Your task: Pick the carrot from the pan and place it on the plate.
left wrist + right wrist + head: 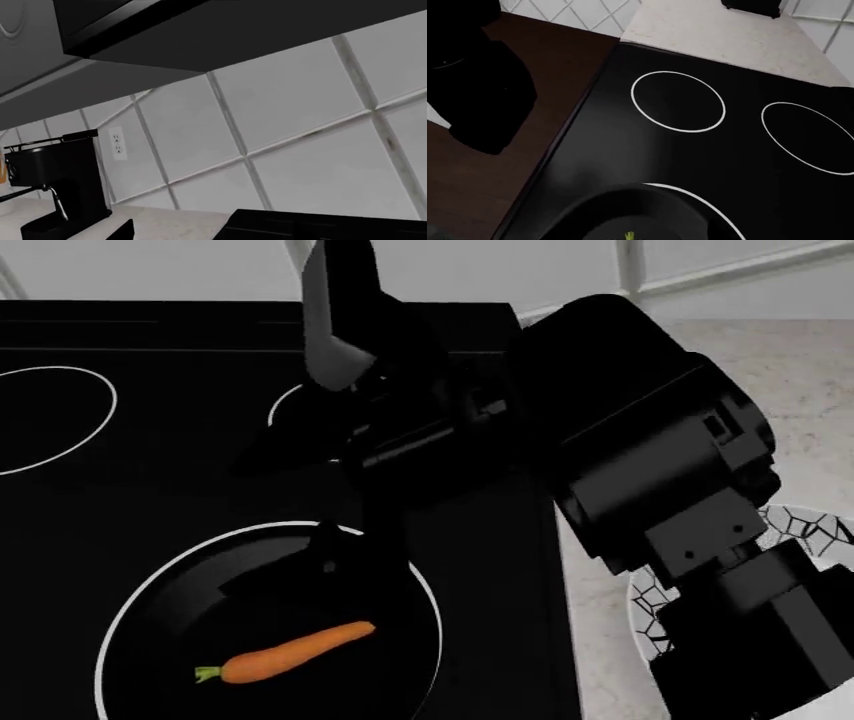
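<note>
You have nothing to read here: no words, brand marks, numbers or signs show in any of the three views. The stove top (160, 480) carries only plain white burner rings (678, 101), with no lettering beside them. The coffee machine (57, 185) against the tiled wall is bare black, and the wall socket (117, 143) next to it has no marking you can make out. The plate (814, 530) shows only its crackle lines.
</note>
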You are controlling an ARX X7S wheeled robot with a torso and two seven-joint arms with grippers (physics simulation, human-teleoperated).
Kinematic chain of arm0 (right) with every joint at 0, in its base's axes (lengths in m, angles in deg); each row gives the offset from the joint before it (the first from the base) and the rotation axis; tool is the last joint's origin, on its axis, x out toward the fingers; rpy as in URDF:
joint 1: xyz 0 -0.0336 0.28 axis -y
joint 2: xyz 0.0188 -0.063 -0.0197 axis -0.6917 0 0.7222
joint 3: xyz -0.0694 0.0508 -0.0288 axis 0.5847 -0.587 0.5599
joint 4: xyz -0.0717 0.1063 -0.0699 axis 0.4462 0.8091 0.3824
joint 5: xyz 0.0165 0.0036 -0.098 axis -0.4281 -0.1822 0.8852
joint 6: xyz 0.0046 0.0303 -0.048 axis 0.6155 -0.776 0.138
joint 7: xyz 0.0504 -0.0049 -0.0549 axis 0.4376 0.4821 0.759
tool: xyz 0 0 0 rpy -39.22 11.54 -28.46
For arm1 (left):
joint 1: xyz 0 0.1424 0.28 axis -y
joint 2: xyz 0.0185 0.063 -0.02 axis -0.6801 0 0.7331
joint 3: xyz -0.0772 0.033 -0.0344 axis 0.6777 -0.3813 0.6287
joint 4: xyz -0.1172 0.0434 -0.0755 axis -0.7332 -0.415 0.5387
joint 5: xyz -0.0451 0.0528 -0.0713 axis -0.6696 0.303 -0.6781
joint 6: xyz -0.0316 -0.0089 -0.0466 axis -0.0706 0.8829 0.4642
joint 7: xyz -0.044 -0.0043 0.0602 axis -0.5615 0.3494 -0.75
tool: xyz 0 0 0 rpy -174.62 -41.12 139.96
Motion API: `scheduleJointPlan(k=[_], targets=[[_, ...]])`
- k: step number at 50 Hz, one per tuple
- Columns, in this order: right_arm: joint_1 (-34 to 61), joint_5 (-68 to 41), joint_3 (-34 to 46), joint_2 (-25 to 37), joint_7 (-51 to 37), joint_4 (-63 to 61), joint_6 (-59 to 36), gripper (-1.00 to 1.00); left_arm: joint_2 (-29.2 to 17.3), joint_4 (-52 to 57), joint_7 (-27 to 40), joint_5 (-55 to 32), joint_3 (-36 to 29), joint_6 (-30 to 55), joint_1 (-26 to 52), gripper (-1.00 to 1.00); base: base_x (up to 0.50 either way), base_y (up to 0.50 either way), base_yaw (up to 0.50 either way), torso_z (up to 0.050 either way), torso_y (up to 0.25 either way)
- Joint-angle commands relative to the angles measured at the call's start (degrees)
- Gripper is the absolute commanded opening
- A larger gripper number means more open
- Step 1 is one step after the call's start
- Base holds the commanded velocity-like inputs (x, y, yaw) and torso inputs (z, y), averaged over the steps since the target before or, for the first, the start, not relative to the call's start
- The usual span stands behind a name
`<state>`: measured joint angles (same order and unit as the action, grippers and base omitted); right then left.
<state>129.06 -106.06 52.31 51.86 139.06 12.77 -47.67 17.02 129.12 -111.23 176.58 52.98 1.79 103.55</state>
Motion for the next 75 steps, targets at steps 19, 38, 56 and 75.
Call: scheduleJointPlan(k=[19,38,56,75], targets=[[0.7,-1.1,5.2,-11.7,9.9,25.4,10.5,1.0,0.3,2.7,11.1,-10.3,5.0,-1.0,-5.9,1.0,0.0,0.0,0.0,0.0,0.0],[0.3,-4.2,11.8,-13.7,9.3,28.3,13.3,1.0,0.8,3.6,17.7,-19.3,9.6,-3.5,-9.5,1.0,0.0,0.0,0.0,0.0,0.0],[-1.8,-4.3,15.5,-11.7,7.7,20.8,11.8,1.0,0.5,5.6,18.3,-19.7,10.8,-3.0,-11.7,1.0,0.0,0.0,0.0,0.0,0.0],[-2.9,-4.5,18.0,-9.2,7.4,16.4,12.2,1.0,1.2,4.7,21.3,-21.8,11.0,-3.8,-12.3,1.0,0.0,0.0,0.0,0.0,0.0]])
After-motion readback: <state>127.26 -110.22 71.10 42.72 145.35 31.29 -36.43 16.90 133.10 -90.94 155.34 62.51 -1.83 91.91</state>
